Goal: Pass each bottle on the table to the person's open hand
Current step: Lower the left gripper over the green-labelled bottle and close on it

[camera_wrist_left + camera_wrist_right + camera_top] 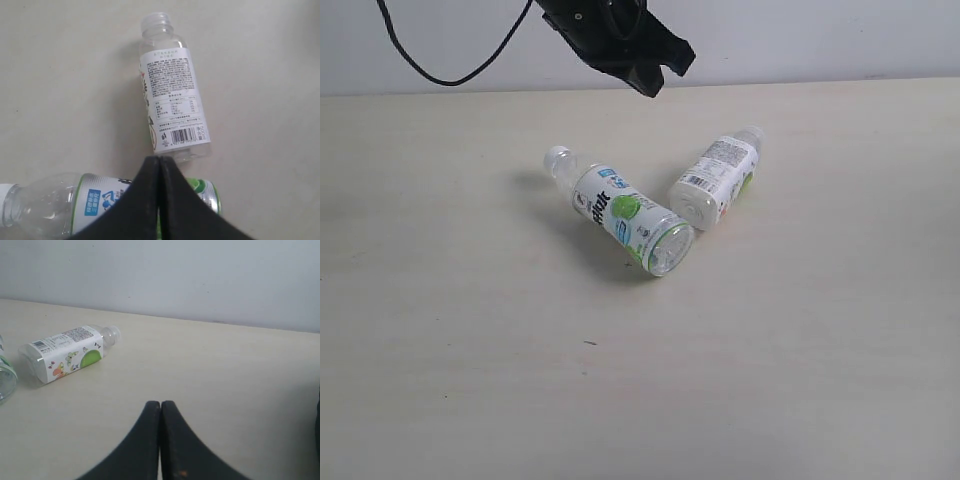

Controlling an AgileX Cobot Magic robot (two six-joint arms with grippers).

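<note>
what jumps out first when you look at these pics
A green-labelled bottle and a white-labelled bottle lie on their sides in the middle of the pale table, bases close together and necks splayed apart in a V. The black left gripper hangs above them with its jaws shut. The right gripper, off to one side, has its jaws shut too.
</note>
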